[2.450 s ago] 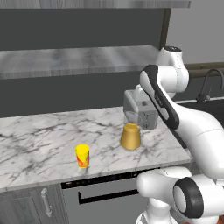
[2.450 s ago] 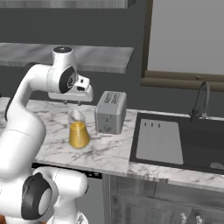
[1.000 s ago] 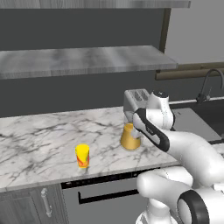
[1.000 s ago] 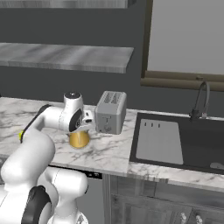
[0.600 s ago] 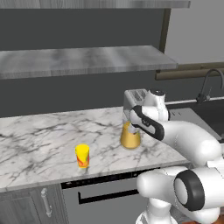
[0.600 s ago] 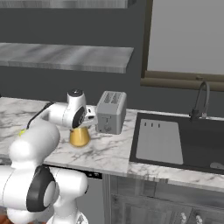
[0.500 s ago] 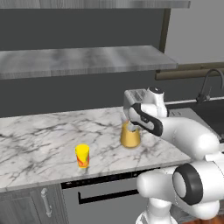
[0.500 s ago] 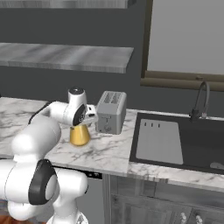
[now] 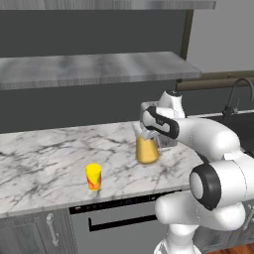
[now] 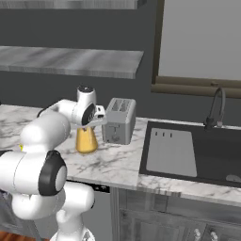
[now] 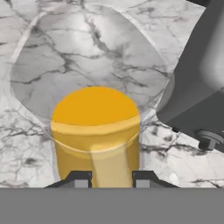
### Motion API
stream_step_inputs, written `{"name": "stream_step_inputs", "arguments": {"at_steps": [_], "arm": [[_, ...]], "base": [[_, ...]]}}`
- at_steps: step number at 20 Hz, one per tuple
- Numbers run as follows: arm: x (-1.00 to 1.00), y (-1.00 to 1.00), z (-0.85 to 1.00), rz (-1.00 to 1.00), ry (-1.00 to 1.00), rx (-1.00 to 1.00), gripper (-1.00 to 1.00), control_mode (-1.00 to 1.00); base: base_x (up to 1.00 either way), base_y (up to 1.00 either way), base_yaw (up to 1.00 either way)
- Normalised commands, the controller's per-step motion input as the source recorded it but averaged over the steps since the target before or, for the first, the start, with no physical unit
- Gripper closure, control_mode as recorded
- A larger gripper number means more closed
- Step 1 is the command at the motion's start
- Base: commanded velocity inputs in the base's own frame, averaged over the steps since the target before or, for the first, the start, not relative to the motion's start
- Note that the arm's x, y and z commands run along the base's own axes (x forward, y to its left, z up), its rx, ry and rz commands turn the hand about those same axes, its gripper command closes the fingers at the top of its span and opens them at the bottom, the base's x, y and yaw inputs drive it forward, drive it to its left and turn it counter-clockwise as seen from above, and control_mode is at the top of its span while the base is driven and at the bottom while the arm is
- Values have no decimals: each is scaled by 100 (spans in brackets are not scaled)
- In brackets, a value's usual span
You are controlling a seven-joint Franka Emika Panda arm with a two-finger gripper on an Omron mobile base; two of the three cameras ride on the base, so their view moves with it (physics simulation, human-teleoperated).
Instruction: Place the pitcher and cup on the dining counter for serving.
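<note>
Reaching low over the marble counter (image 9: 44, 154), our hand (image 9: 143, 130) sits at the flared neck of the pitcher (image 9: 147, 150), which is held upright just off the worktop with its amber liquid filling the wide base. In the hand view the pitcher (image 11: 96, 131) rises directly ahead of us, its round yellow-orange surface centred just above the two dark fingertips (image 11: 78, 178), one at each side of the handle. The fingertips stand a narrow way apart, about the width of the handle, and they press on it from both sides.

From the right base view, the hand (image 10: 92, 116) grips the handle near the top of the pitcher (image 10: 86, 140), and the grey toaster (image 10: 118, 120) stands just beside it on the sink side. The toaster's dark corner (image 11: 199, 83) shows near the pitcher at the right of the hand view.

The cup (image 9: 93, 176), yellow with a red-orange mark, stands upright on the same counter, well apart from the hand, to its left and nearer the front edge. Beyond the toaster, the dark sink (image 10: 197, 153) and its curved tap (image 10: 215, 108) lie farther from the hand.
</note>
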Motion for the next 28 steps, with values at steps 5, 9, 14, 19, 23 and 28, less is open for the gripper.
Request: {"name": "stream_step_inputs", "arguments": {"at_steps": [5,9,14,19,23,28], "arm": [[-11,0,0,0,0,0,100,-100],[-51,0,13,0,-6,1,100,-100],[-78,-3,51,0,-25,5,100,-100],[-74,0,78,-1,-34,6,100,-100],[-67,-3,84,-3,-35,12,100,-100],[-48,0,77,-3,-32,6,100,-100]], "base": [[0,0,0],[0,0,0],[0,0,0],[0,0,0],[0,0,0],[0,0,0]]}}
